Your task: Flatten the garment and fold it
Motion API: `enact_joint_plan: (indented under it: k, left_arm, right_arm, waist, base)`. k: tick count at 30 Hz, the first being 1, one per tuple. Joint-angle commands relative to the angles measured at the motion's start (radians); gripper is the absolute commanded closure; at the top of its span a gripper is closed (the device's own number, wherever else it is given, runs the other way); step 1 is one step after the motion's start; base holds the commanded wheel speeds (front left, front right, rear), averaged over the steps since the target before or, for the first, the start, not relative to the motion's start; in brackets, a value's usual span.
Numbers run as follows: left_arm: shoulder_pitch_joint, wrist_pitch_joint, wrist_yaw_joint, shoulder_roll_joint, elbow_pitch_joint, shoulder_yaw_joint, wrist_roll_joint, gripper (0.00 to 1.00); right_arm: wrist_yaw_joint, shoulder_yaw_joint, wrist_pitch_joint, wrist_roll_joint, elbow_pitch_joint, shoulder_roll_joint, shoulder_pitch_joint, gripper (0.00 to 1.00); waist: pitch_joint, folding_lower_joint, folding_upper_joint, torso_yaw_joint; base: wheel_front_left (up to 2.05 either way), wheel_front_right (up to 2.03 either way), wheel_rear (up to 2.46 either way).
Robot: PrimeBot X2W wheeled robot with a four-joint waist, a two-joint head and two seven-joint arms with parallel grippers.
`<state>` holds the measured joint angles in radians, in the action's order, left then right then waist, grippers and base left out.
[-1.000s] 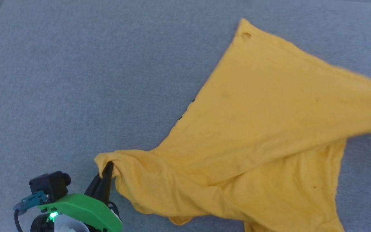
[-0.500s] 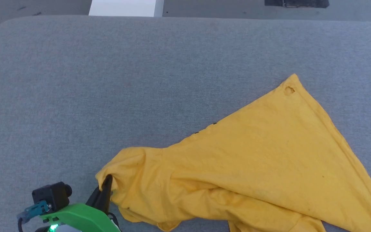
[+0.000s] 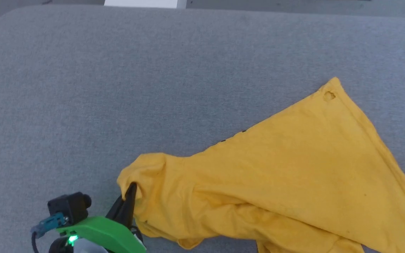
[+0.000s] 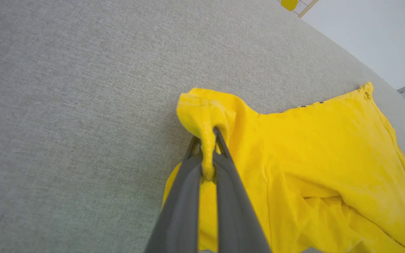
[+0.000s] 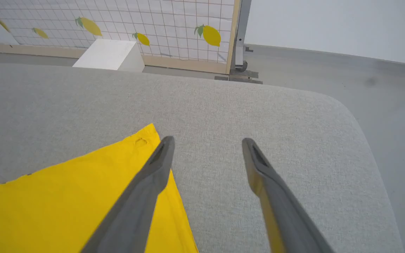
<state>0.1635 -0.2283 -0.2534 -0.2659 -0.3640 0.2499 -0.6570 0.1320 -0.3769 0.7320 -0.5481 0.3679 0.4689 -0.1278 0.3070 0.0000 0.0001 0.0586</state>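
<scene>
Grey fabric-covered surface [image 3: 118,88], rounded corners, broad and flat; grey floor [image 5: 329,70] beyond its far edge. Backdrop, from the right wrist view: gridded wall panel with lemon prints [image 5: 153,24] and a white box [image 5: 109,54] standing on the floor before it.

Item one: the garment [image 3: 294,175], bright yellow, lying on the near right part of the surface and running off the right and bottom edges of the head view. Plain side up. One corner points away from the robot and carries a small puckered mark [image 3: 329,96]. A few small black flecks [image 3: 232,136] show along the left-hand edge. The body lies mostly flat towards that far corner; the near part is creased and doubled over.

Item two: left fingers [image 4: 185,196], dark, closed together on a bunched fold at the garment's left end. The cloth humps over the tips. Green wrist housing [image 3: 100,232] and a black camera block [image 3: 69,207] sit behind them at the lower left of the head view.

Item three: right fingers [image 5: 146,186], spread wide, gripping nothing, held above the surface just beside the garment's far corner; bare grey fabric lies between them.
</scene>
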Motion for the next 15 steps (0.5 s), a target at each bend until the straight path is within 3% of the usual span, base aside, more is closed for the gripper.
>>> enact_joint_plan:
  k: [1, 3, 9, 15]
  left_arm:
    - [-0.028, 0.007, 0.011, 0.008, 0.002, 0.008, 0.002, 1.0]
    - [-0.044, 0.009, 0.017, 0.014, 0.01, 0.017, 0.004, 1.0]
    - [-0.078, 0.015, 0.032, 0.032, 0.032, 0.044, 0.004, 1.0]
    - [-0.1, 0.023, 0.043, 0.046, 0.048, 0.061, 0.003, 1.0]
  right_arm:
    - [-0.001, 0.052, 0.015, 0.013, -0.032, 0.021, -0.069, 0.0]
    - [-0.001, 0.13, 0.037, 0.027, -0.088, 0.05, -0.152, 0.0]
    - [-0.001, 0.292, 0.112, 0.072, -0.285, 0.044, -0.325, 0.0]
    - [-0.001, 0.324, 0.122, 0.106, -0.431, 0.034, -0.392, 0.0]
  waist:
    - [0.05, 0.0, -0.0001, 0.049]
    - [0.072, 0.0, -0.0001, 0.071]
    - [0.121, 0.0, -0.0001, 0.132]
    - [0.157, 0.0, -0.0001, 0.173]
  base:
    - [0.0, 0.0, 0.0]
    - [0.0, 0.0, 0.0]
    - [0.0, 0.0, 0.0]
    - [0.0, 0.0, 0.0]
